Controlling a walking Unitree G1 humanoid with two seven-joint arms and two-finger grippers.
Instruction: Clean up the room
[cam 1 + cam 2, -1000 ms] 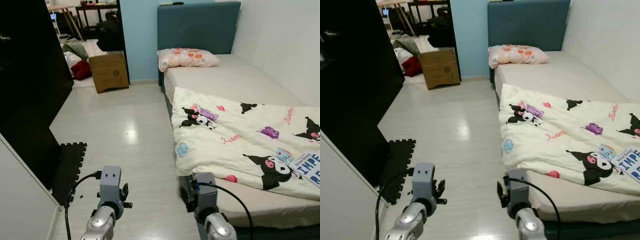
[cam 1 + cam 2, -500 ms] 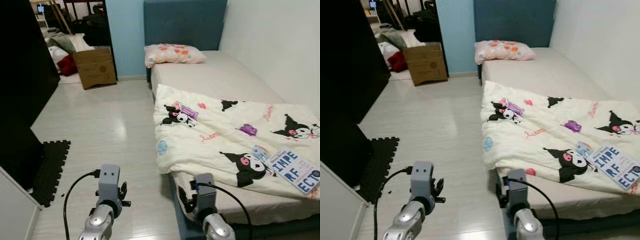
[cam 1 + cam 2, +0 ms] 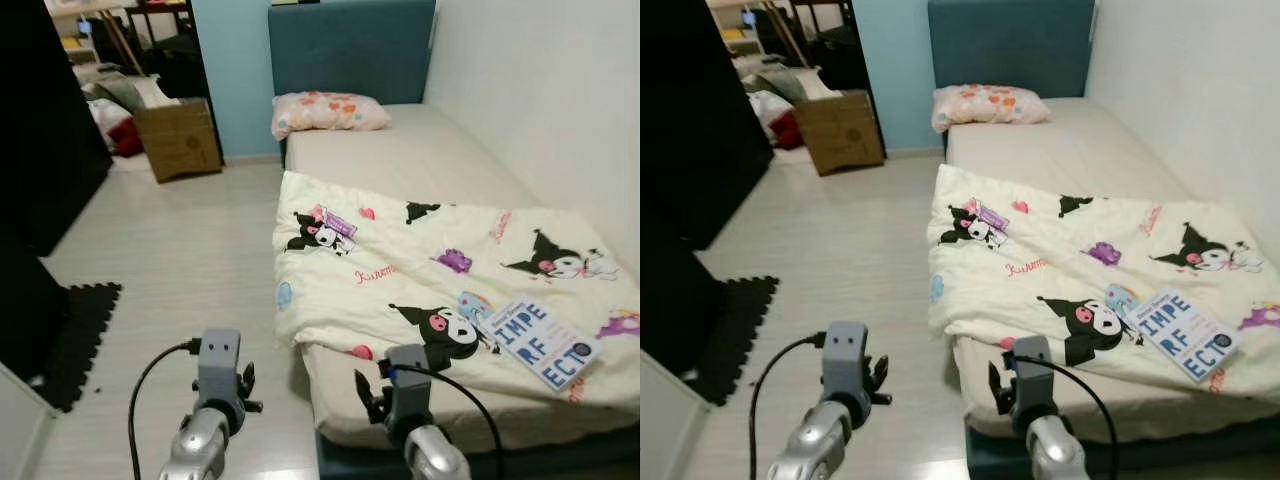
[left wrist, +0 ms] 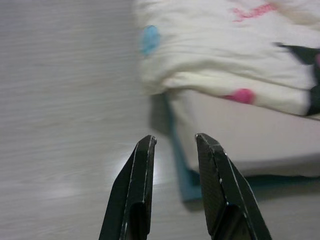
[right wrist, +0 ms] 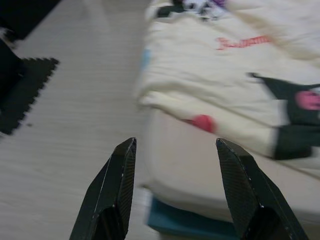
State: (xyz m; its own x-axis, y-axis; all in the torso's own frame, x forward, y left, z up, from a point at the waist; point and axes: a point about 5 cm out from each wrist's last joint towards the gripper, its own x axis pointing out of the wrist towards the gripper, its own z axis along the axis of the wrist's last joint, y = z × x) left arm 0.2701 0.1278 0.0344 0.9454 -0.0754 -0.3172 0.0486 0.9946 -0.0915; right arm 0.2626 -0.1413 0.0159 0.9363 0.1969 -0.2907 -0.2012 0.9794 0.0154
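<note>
Left eye view: a book (image 3: pixel 543 344) lies on the rumpled blanket (image 3: pixel 420 280) at the bed's (image 3: pixel 400 150) near right; nothing looks tidied yet. Left claw (image 4: pixel 172 187) and right claw (image 5: pixel 175 192) hang apart, empty.

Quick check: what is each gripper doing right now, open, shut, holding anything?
Left gripper: open, empty, over the floor by the bed.
Right gripper: open, empty, at the bed's edge.

Book (image 3: pixel 541 343) cover: big letters cut by angle, small print too small to read. Blanket (image 3: pixel 430 270) right part cut off at frame edge. Things beyond doorway, behind cardboard box (image 3: pixel 178 140), too small to tell. Wrist views blurred.
</note>
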